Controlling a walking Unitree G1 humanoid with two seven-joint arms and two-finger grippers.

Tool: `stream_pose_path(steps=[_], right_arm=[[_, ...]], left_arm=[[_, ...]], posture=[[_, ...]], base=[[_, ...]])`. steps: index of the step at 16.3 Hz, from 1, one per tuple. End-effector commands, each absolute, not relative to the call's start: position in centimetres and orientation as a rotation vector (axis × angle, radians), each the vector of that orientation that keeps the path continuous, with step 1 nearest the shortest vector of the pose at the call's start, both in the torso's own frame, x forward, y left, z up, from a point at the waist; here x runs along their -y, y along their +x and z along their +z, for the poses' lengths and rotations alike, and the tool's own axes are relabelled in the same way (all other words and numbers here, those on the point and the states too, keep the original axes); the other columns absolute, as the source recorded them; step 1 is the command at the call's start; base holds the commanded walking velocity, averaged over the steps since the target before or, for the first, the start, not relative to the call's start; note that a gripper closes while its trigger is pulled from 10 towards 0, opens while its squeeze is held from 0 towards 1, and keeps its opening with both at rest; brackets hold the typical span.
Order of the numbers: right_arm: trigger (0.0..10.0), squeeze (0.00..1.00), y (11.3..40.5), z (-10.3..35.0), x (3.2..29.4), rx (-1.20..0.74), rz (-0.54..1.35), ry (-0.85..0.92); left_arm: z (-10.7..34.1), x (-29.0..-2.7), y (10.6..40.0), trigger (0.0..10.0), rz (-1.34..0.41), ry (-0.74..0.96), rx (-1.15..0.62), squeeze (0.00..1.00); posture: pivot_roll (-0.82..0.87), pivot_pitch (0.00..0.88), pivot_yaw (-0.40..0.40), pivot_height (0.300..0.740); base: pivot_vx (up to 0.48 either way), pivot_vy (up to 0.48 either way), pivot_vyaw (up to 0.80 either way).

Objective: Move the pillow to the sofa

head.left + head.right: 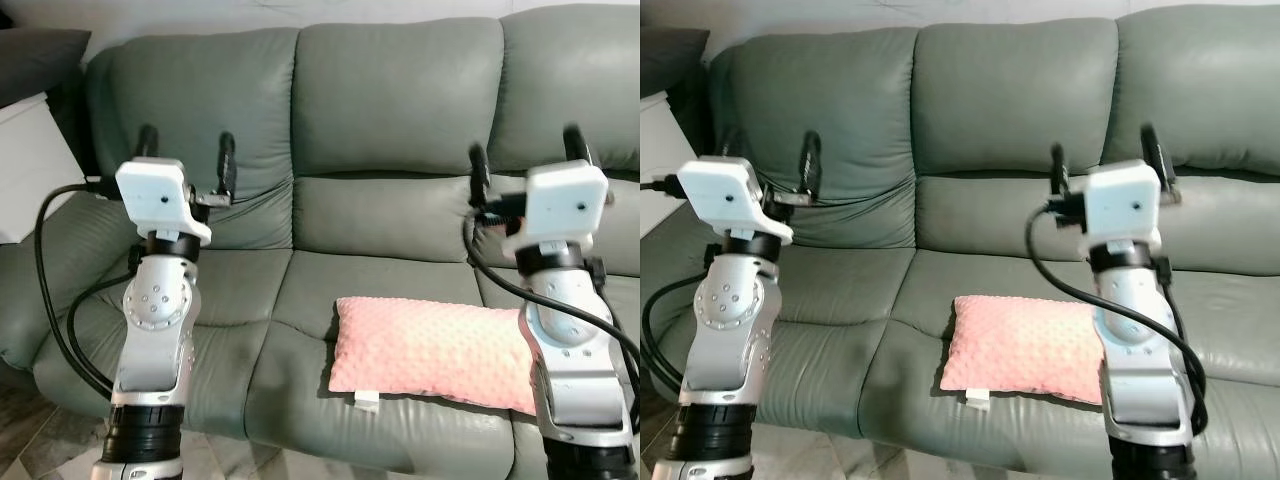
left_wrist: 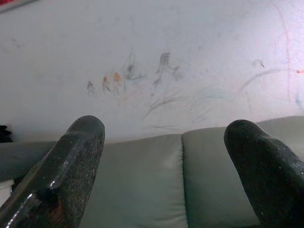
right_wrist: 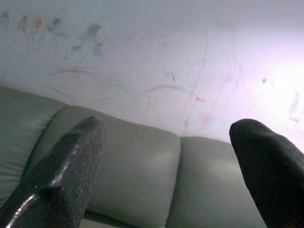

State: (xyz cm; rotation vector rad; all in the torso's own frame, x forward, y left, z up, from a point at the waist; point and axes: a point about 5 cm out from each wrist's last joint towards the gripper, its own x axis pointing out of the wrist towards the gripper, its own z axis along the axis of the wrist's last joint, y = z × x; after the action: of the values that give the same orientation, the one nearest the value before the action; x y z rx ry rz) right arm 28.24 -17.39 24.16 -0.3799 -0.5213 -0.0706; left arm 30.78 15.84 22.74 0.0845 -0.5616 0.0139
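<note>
Two silver arms are reaching up in front of a grey-green leather sofa [image 1: 400,215], one on each side. A pink pillow [image 1: 430,352] is lying flat on the sofa's seat, on the middle cushion and partly over onto the cushion to the robot's right, close to the front edge. Its surface is showing a dotted texture, and a small white tag [image 1: 366,402] is sticking out from its front edge near the left corner. The right forearm is standing in front of the pillow's right end and hiding it.

The left gripper [image 1: 187,160] is hovering over the left seat, in front of the left back cushion, well apart from the pillow. Its two black fingers [image 2: 66,166] are pointing upward and standing spread apart, with nothing between them; in the left wrist view the sofa's back cushions and a pale wall [image 2: 152,61] with faint crayon scribbles are showing through the gap.

The right gripper [image 1: 527,155] is hovering at about the same height, above the pillow's right end and not touching it. Its fingers [image 3: 61,166] are likewise spread wide and holding nothing, and the right wrist view is looking between them at the top of the back cushions and the same scribbled wall.

Black cables [image 1: 60,310] are looping down beside each forearm. To the robot's left, beyond the sofa's arm, a white piece of furniture [image 1: 30,170] is standing with a dark cushion [image 1: 35,60] above it.
</note>
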Motion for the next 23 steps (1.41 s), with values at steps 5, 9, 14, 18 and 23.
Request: stream_pose_path(steps=[5,9,14,18,23], right_arm=[[10.0,0.54,28.3,23.7,17.5,0.476,-0.08,-0.321],[0.0,0.0,28.1,23.4,17.6,0.468,-0.096,-0.308],[0.0,0.0,28.2,23.4,17.9,0.461,-0.11,-0.297],[0.0,0.0,28.1,23.2,17.9,0.454,-0.113,-0.288],[0.0,0.0,28.0,23.1,17.9,0.447,-0.108,-0.286]], left_arm=[[21.8,-15.4,31.2,1.0,-0.058,0.036,0.495,0.0],[21.9,-15.3,31.4,0.0,-0.067,0.044,0.501,0.0],[21.8,-15.1,31.3,0.0,-0.085,0.03,0.508,0.0],[21.8,-15.0,31.4,0.0,-0.089,0.016,0.508,0.0],[21.6,-14.7,31.4,0.0,-0.095,-0.003,0.502,0.0]], posture=[[-0.16,0.0,0.114,0.74],[-0.17,0.0,0.12,0.74],[-0.17,0.0,0.124,0.74],[-0.17,0.0,0.127,0.74],[-0.18,0.0,0.122,0.74]], base=[[0.0,0.0,0.0],[0.0,0.0,0.0],[0.0,0.0,0.0],[0.0,0.0,0.0],[0.0,0.0,0.0]])
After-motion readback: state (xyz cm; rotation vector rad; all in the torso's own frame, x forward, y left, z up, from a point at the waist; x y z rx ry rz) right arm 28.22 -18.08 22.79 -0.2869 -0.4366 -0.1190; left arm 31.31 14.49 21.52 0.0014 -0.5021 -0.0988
